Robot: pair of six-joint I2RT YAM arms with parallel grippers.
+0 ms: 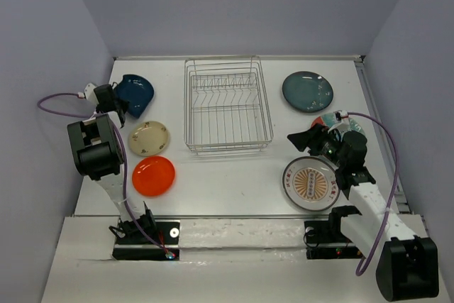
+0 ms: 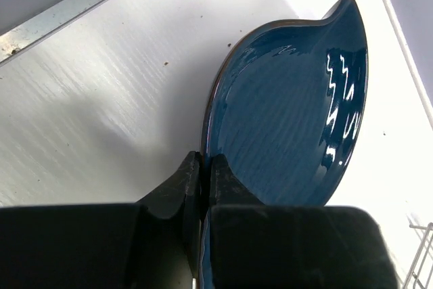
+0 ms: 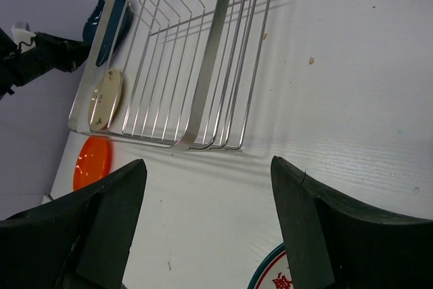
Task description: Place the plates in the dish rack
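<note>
Nothing is loaded yet. The rack (image 1: 228, 148) holds no plates, far centre of the counter (image 1: 227, 189), and all six plates lie outside it. My left hand (image 2: 203, 182) is pinched tight on the rim of the blue plate (image 2: 284, 113), far left. That plate looks tipped up off the counter. The cream plate (image 1: 149, 138) and orange plate (image 1: 153, 176) lie flat, nearer on the left. My right hand (image 3: 206, 194) is spread wide, holding nothing, over the red plate (image 1: 349, 125). The grey plate (image 1: 307, 91) is far right, the patterned plate (image 1: 310, 183) near right. I judge the first of six is just gripped.

The plates are glossy, hard-looking, mostly round and shallow-rimmed, and the blue one throws sharp glints. The rack is thin silver wire, rectangular, with rows of upright dividers. The counter is white, matte and faintly streaked.
</note>
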